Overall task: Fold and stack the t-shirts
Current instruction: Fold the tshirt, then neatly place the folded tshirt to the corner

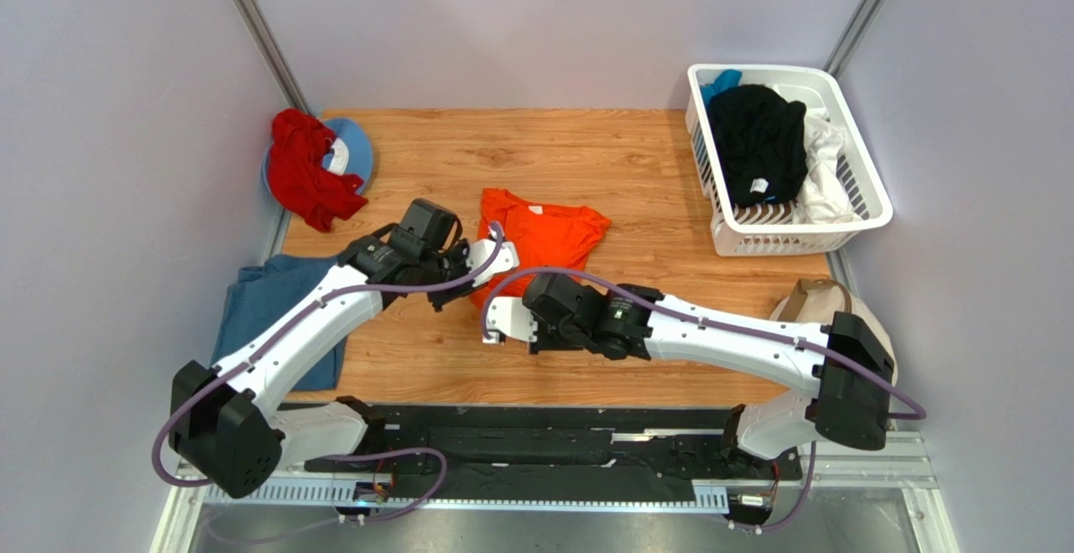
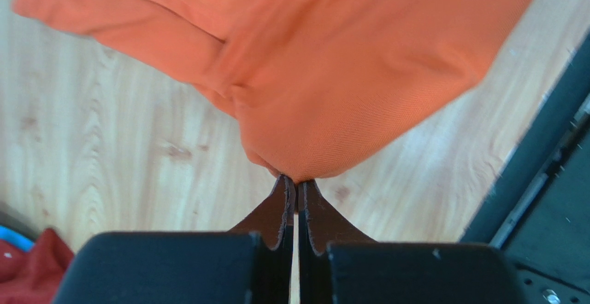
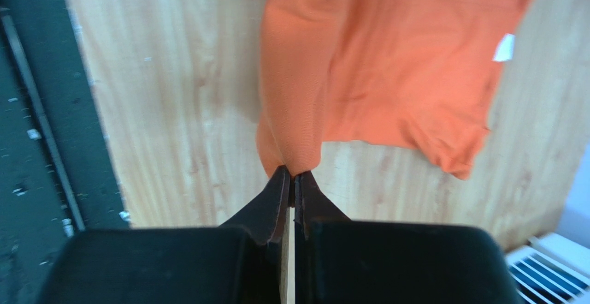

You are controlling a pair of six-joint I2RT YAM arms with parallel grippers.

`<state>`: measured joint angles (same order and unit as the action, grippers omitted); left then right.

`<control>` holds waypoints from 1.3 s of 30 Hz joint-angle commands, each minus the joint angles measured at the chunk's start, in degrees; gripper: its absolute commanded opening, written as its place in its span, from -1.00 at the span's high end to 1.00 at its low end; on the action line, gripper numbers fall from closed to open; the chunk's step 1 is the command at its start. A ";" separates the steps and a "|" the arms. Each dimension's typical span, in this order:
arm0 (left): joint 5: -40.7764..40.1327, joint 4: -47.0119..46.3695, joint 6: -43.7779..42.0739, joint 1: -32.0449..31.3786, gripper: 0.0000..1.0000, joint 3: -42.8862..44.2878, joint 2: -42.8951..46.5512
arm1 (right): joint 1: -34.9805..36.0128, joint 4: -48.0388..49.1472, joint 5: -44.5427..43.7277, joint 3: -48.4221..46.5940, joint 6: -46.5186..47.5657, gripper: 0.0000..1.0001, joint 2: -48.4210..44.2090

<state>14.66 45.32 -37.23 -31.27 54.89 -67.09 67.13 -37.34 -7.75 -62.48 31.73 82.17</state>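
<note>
A bright orange t-shirt (image 1: 555,232) lies partly spread on the wooden table's middle, its near edge lifted. My left gripper (image 1: 483,257) is shut on a bunched corner of it; in the left wrist view the orange cloth (image 2: 346,62) hangs from the pinched tips of that gripper (image 2: 296,183). My right gripper (image 1: 492,323) is shut on a gathered fold of the same shirt (image 3: 401,62), which rises from its closed tips (image 3: 292,174). A dusty blue t-shirt (image 1: 259,301) lies at the table's left edge, partly under the left arm. Black (image 1: 756,138) and white (image 1: 822,163) t-shirts sit in the basket.
A white laundry basket (image 1: 870,220) stands at the back right. A red cloth (image 1: 303,169) lies over a blue disc (image 1: 357,144) at the back left. A beige cap (image 1: 813,301) rests behind the right arm. A black rail (image 1: 542,452) runs along the near edge.
</note>
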 commanded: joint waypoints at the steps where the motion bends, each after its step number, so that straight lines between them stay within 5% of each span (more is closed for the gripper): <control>1: -1.21 -5.85 -0.65 0.15 1.00 4.87 -4.00 | -2.79 1.48 -5.78 -4.49 2.99 1.00 -1.66; 15: 0.20 -10.69 -4.43 6.03 1.00 20.68 -19.03 | -14.04 3.07 -5.35 -11.52 7.82 1.00 1.41; 39: -2.09 -12.62 -6.10 8.68 1.00 47.23 -52.70 | -29.33 11.76 -0.25 -18.12 14.42 1.00 22.15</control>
<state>13.52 34.72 -42.57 -23.20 98.08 -118.76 39.05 -29.08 -8.10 -77.93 44.14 103.09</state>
